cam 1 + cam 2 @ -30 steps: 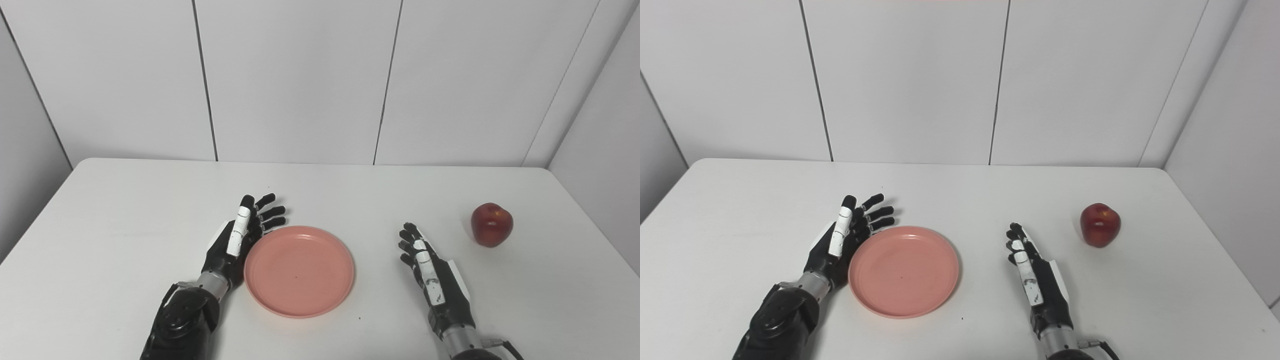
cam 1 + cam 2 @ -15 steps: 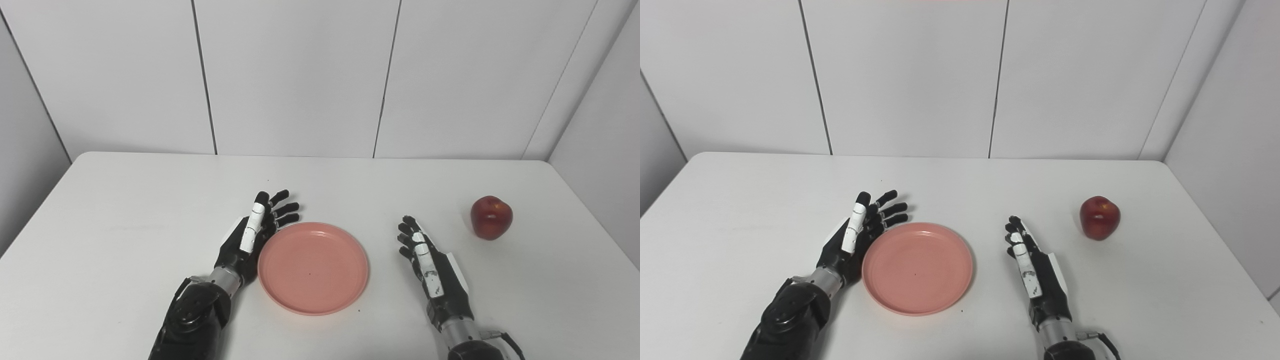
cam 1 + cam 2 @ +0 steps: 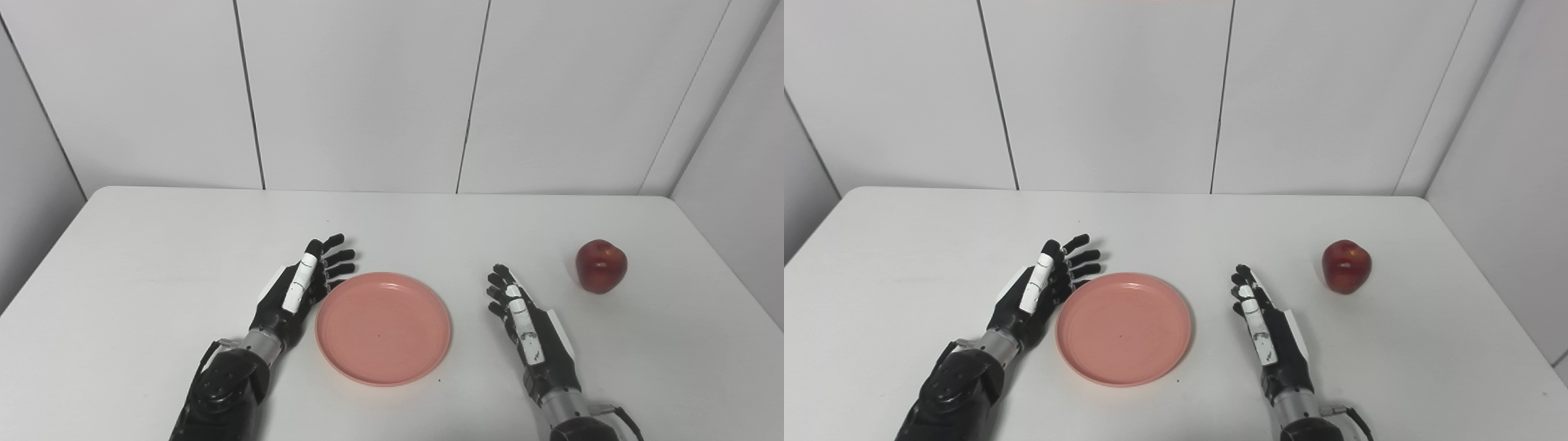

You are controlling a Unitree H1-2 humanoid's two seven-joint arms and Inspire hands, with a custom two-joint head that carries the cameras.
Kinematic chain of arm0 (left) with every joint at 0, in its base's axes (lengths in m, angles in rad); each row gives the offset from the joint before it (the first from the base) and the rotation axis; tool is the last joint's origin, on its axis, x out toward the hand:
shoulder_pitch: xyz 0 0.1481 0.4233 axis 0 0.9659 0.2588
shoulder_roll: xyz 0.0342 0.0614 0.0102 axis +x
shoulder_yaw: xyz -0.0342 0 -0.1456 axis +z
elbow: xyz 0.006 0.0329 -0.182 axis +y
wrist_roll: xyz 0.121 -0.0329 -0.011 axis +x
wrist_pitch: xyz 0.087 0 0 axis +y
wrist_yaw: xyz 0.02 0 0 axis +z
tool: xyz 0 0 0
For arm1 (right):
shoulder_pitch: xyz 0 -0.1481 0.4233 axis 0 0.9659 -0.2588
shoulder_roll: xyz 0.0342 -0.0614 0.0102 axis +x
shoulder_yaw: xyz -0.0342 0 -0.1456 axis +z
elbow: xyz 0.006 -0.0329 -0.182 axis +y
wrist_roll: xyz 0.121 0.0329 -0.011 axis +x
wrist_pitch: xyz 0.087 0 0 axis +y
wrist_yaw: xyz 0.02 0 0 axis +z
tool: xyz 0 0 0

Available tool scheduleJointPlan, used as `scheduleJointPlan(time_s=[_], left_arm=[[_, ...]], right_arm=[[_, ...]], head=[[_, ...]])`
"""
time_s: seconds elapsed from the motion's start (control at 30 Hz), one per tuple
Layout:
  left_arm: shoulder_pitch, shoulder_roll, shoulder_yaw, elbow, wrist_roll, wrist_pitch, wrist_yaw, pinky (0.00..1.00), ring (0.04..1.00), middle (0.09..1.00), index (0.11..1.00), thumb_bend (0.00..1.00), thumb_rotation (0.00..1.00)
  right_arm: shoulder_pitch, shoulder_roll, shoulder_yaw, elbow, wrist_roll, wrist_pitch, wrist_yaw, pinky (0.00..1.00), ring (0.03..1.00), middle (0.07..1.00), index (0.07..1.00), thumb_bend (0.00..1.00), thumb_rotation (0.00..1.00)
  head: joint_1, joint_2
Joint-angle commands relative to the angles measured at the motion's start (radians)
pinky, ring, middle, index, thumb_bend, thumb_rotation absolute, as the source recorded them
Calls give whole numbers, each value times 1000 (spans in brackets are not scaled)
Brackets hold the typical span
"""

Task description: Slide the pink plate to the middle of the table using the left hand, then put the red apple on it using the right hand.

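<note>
Left hand (image 3: pixel 297 293) lies on its edge on the desk (image 3: pixel 153 269), fingers (image 3: pixel 334 257) spread and extended, palm facing the plate (image 3: pixel 383 328). Nothing is held. A narrow gap shows between the palm and the plate's left rim; fingertips reach just past the rim's far-left curve. Contact there cannot be confirmed.

Right hand (image 3: pixel 1268 334) also rests edge-on, fingers straight and slightly parted, empty, pointing toward the far edge of the desk. It sits to the right of the plate, apart from it, with bare desk between the two.

Plate: pink, round, shallow, flat on the desk, roughly midway between the left and right edges and nearer the front edge than the far one. It is empty.

Apple (image 3: pixel 1347 266): red, upright, stem dimple on top, standing near the right edge of the desk, about halfway between the front and far edges. It is well apart from the right hand and further still from the plate.

Both forearms enter from the front edge, one on either side of the plate.
</note>
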Motion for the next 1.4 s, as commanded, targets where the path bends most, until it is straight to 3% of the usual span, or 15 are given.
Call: scheduleJointPlan(time_s=[0.0, 0.3, 0.5, 0.83, 1.0, 1.1, 1.37], left_arm=[[-1, 18, 18, -20, 4, -72, -5, 785, 829, 851, 865, 840, 932], [30, 38, 1, 29, 118, -234, 34, 795, 823, 846, 876, 878, 949], [31, 45, -17, 31, 161, -262, 36, 769, 831, 856, 888, 823, 991], [29, 36, -2, 51, 122, -251, 15, 793, 836, 858, 891, 816, 980], [18, 36, 21, 86, 70, -243, -11, 841, 860, 877, 903, 805, 972], [11, 35, 34, 102, 35, -233, -29, 874, 882, 891, 908, 779, 977], [13, 18, 76, 93, -80, -125, -60, 916, 921, 922, 942, 730, 1000]], right_arm=[[-11, -4, 3, 7, 5, -28, 17, 907, 926, 925, 930, 867, 1000], [1, -10, -6, 24, 9, -41, 16, 912, 924, 927, 935, 898, 1000], [8, 23, -55, 6, 41, -93, -21, 911, 919, 915, 932, 884, 998], [-46, -8, -112, -145, 19, -80, -50, 857, 883, 873, 914, 925, 971], [-104, -25, -133, -135, -6, -94, -73, 769, 861, 869, 904, 933, 956], [-135, -37, -145, -120, -27, -101, -85, 817, 858, 856, 896, 941, 960], [-219, -188, -138, -93, -342, -160, -161, 785, 848, 865, 915, 795, 1000]], head=[[-2, -2], [-52, -23], [-83, -43], [-177, -92], [-239, -126], [-258, -139], [-285, -165]])
